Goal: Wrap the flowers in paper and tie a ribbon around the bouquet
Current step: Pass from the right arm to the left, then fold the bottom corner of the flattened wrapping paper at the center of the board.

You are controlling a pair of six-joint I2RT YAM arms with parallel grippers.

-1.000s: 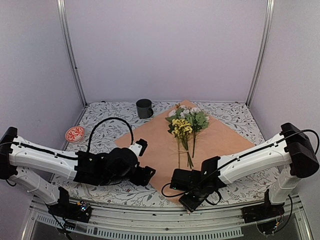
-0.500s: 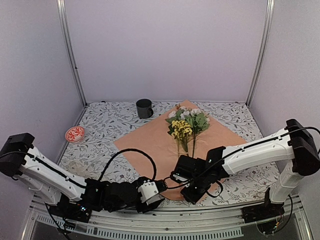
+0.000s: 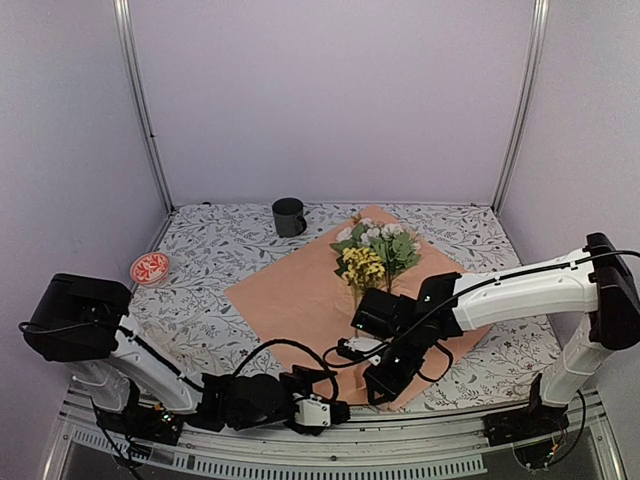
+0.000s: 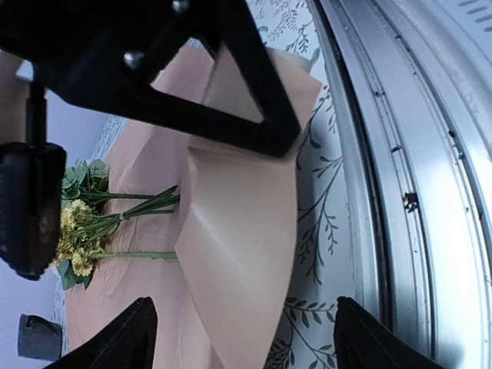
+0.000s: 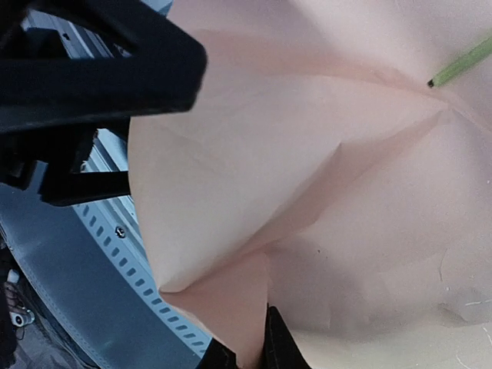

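The peach paper (image 3: 295, 295) lies flat on the table with the flowers (image 3: 372, 252) across its far half, yellow and pale blossoms pointing away. My right gripper (image 3: 385, 388) is shut on the paper's near corner and holds it up, so the sheet folds over itself (image 5: 307, 154); the pinch sits at the bottom edge of the right wrist view (image 5: 257, 355). My left gripper (image 3: 325, 412) hangs open at the table's near edge. The raised flap (image 4: 246, 231) stands ahead of its spread fingers (image 4: 134, 338), untouched. The flowers (image 4: 96, 223) lie beyond. No ribbon is in view.
A dark mug (image 3: 289, 216) stands at the back, left of the paper. A small red patterned dish (image 3: 150, 267) sits near the left wall. The metal frame rail (image 4: 415, 169) runs just beside the lifted paper corner. A leaf-print cloth (image 3: 210, 250) covers the table.
My right gripper has shut on the paper's near corner and raised it toward the flowers. The left arm has swung off the paper down to the near edge.
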